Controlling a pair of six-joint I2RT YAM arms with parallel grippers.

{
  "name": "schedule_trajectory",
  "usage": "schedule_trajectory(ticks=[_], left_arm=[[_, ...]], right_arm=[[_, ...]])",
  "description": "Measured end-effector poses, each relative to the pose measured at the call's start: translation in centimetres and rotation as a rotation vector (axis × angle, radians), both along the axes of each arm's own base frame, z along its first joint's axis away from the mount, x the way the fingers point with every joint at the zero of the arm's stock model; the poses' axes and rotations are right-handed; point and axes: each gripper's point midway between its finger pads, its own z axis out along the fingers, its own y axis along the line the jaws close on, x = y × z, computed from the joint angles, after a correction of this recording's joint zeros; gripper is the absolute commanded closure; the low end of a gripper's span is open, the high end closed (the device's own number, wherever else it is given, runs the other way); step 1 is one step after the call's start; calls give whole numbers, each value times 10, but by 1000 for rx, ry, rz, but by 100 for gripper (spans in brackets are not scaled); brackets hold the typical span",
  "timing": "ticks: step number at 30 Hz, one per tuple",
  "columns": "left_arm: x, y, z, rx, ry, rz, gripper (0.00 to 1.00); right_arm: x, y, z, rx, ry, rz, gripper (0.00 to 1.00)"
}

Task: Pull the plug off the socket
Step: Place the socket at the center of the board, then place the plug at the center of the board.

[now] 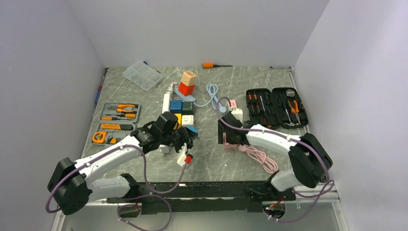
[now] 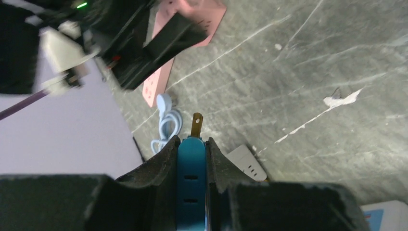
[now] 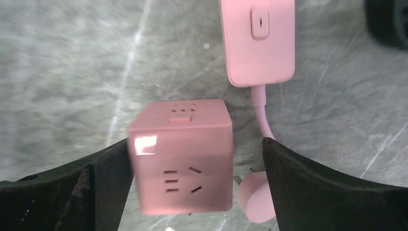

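My left gripper (image 2: 191,144) is shut on a blue plug (image 2: 191,168), and one brass prong (image 2: 197,124) sticks out past the fingertips, free in the air above the table. In the top view the left gripper (image 1: 186,136) hovers at table centre-left. My right gripper (image 3: 197,159) stands open around a pink cube socket (image 3: 180,154), which looks blurred. The cube is against the left finger and well apart from the right one. A round pink plug (image 3: 255,197) on a pink cord lies beside the cube. From above, the right gripper (image 1: 227,137) is at table centre.
A pink power strip (image 3: 257,38) lies just beyond the cube. A coiled pink cable (image 1: 262,159) trails toward the right arm's base. Coloured cube sockets (image 1: 183,111) and a white strip (image 1: 166,102) sit at the middle back. Tool trays (image 1: 115,122) lie left, an open tool case (image 1: 275,107) right.
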Motion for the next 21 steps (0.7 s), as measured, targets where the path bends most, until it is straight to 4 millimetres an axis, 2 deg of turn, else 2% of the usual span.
schedule_trajectory(ticks=[3,8,11,15,19,21], left_arm=[[-6,-8,-14,25,28,-36,100],[-14,-22,-43,84,94,-85,100],[-15,-31,-58,115,135,-98,100],[-23,-47,-71,137,166,-132,100],[-40,-69,-84,162,208,-177,97],[-47,-82,-88,169,231,-190,92]], right_arm=[[13,8,31,52,-53,7,0],[44,30,121,222,-240,36,0],[53,33,155,287,-319,42,0],[55,29,159,299,-329,36,0],[53,19,144,277,-302,23,0],[51,13,136,264,-289,13,0]])
